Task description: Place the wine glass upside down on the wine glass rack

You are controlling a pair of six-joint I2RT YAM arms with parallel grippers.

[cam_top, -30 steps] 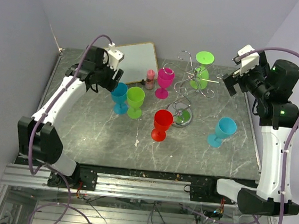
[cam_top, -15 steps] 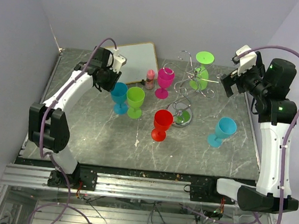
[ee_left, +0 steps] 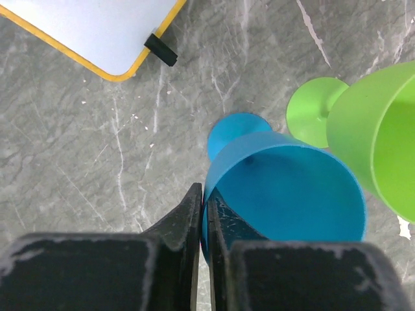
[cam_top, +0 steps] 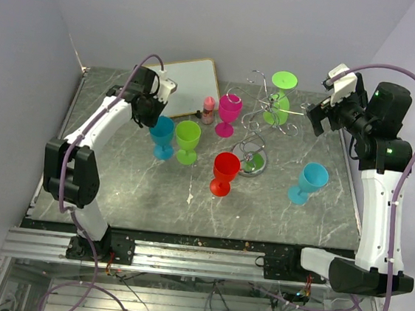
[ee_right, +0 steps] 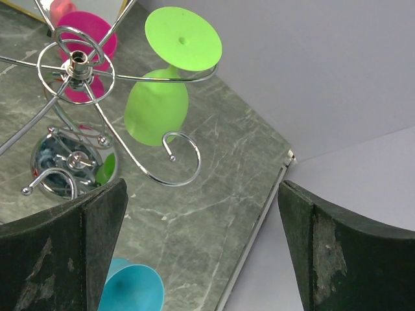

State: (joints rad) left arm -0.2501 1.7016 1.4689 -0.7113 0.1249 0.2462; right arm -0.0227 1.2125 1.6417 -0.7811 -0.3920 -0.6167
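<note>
Your left gripper (ee_left: 203, 194) is over the far left part of the table (cam_top: 115, 190), its jaws pinched on the rim of the blue wine glass (ee_left: 285, 188). One finger (ee_left: 185, 217) is outside the wall and the other is inside the bowl. The glass is upright, its foot on the marble. Just beside it on the right stands an upright green wine glass (cam_top: 187, 140); whether the two bowls touch cannot be told. The white board (ee_left: 84, 26) lies behind, toward the far edge and apart from the blue foot. There is bare marble from the held glass out to the left edge and down to the near edge. The wine glass rack (cam_top: 259, 124) stands right of centre, toward the far edge. A hanging green glass (ee_right: 159, 110) sits upside down in one of its far arms. The curled arm end that your right wrist view shows below this glass carries nothing. Crowding the rack's left side are the pink wine glass (cam_top: 228, 113) and a small pink bottle (cam_top: 208, 109). The red wine glass (cam_top: 225, 172) stands near the rack's base on the near-left side. The turquoise wine glass (cam_top: 309, 182) stands toward the right edge, well apart from the rack. Your right gripper (cam_top: 317, 116) hangs above the far right edge beside the rack, its jaws spread wide and holding nothing.
</note>
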